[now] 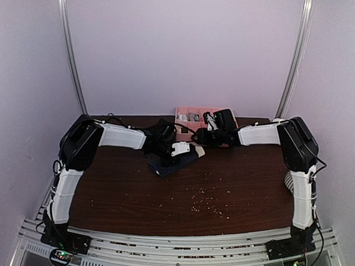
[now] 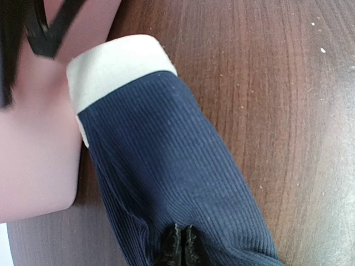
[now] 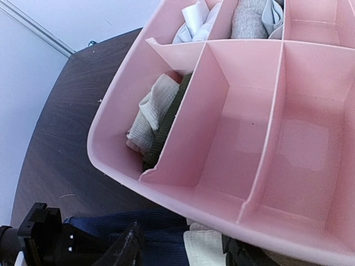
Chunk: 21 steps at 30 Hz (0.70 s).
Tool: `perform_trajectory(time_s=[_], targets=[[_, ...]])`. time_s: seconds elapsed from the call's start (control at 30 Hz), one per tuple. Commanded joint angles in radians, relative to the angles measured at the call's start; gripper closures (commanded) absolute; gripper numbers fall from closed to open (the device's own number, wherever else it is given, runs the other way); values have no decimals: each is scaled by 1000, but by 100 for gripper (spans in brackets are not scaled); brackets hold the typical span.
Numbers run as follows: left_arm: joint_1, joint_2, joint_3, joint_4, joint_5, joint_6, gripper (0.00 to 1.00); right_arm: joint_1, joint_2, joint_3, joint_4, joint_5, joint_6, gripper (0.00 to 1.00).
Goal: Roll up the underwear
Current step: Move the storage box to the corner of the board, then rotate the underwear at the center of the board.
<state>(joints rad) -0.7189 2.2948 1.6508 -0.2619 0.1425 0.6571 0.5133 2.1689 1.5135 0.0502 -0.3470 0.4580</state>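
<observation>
Quick rundown: the navy underwear (image 1: pixel 172 163) is stretched out on the desk (image 1: pixel 117 189), just in front of the pink tray (image 3: pixel 233 127). Its cream-white waistband (image 2: pixel 113 66) is turned toward the tray, right beside it.

The left gripper (image 2: pixel 180 246) is planted at about the middle of the underwear, jaws pressed together with a fold of the ribbed navy cloth pinched between them. The right gripper (image 3: pixel 180 246) is held low over the waistband end, jaws spread, with the cream band seen between them. Whether the cloth is actually touched there can't be told.

In the tray, 3 compartments are seen filled: crumpled white cloth (image 3: pixel 191 22), grey cloth (image 3: pixel 249 19), and a pale roll (image 3: pixel 150 119) with an olive band. Pale crumbs (image 1: pixel 204 199) are scattered over the near desk.
</observation>
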Motion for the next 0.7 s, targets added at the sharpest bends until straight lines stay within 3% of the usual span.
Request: perform_trajectory(time_s=[0.0,0.43,0.5,0.57,0.6,0.67], targets=[[18,28,-66,-141,-6,22,95,-72,-139,-72,95,-62,37,49],[21,35,-37,-186,-10,20,96,-200,-240,-114,149,-148,94,47],[24,25,-18,-210,14,11,89,-198,-245,-124,151,-177,101,47],[26,-13,-4,-222,44,0,74,-190,-256,-149,152,-192,99,34],[26,-35,-2,-223,62,-7,66,-185,-267,-162,151,-190,91,5],[26,-82,5,-223,92,-18,49,-176,-289,-192,131,-174,69,0]])
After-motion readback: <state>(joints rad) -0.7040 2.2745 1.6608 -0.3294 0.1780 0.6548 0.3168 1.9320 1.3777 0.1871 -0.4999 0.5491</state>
